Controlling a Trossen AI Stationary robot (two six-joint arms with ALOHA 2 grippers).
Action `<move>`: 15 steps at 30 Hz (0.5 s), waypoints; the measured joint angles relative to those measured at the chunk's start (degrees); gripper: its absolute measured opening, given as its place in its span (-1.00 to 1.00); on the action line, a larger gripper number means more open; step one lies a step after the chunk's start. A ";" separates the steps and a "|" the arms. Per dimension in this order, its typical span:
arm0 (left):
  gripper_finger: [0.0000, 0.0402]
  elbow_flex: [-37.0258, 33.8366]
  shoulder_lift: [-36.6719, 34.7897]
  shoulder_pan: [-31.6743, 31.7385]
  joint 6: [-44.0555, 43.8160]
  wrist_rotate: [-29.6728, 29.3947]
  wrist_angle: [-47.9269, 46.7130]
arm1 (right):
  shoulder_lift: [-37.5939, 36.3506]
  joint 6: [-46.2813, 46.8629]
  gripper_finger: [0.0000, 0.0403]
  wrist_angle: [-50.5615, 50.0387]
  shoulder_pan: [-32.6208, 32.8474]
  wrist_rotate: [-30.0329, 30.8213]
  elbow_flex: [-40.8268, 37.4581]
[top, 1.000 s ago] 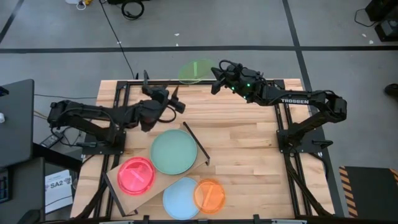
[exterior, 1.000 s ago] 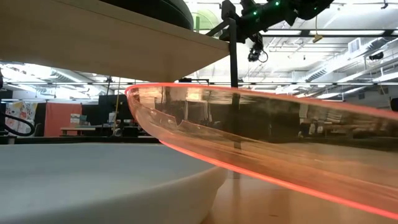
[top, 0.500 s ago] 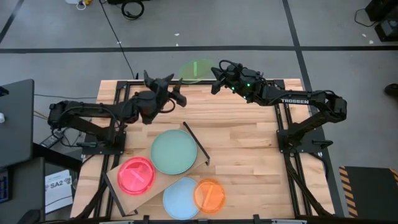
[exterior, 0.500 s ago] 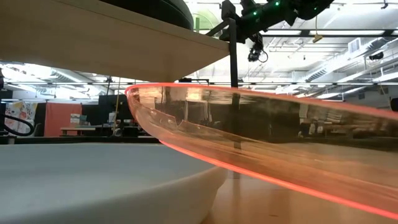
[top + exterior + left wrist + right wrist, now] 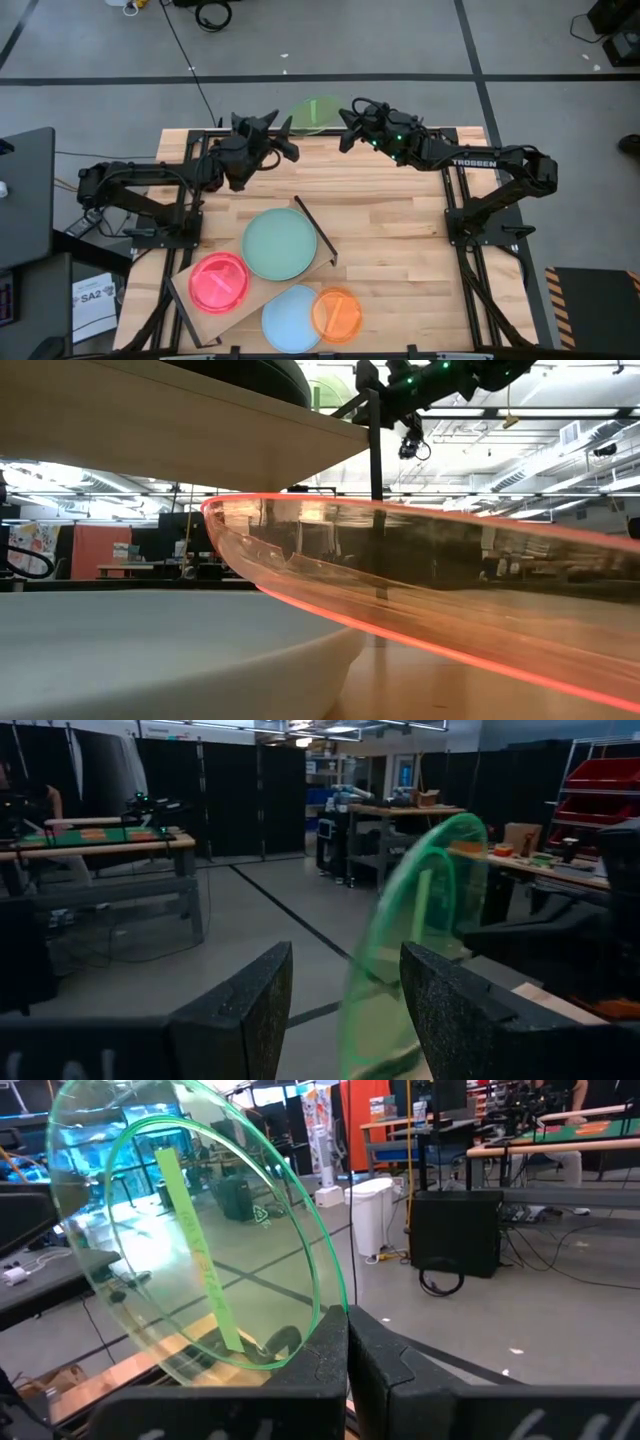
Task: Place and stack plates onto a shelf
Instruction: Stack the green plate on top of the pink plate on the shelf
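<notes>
- Since a second ago, my left gripper [image 5: 272,135] has swung up to the table's far edge, fingers spread, facing the neon-green plate [image 5: 313,113].
- My right gripper [image 5: 347,128] pinches that plate's rim, seemingly beyond the edge.

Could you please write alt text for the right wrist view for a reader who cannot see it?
The right gripper is shut on the rim of a translucent neon-green plate, held up on edge. Behind it is a workshop with tables, cables and a white bin.
</notes>
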 joint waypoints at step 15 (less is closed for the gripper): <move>-0.12 0.00 0.00 0.39 0.29 -0.01 -0.32 | 0.00 0.63 -0.97 0.00 0.66 -0.02 0.00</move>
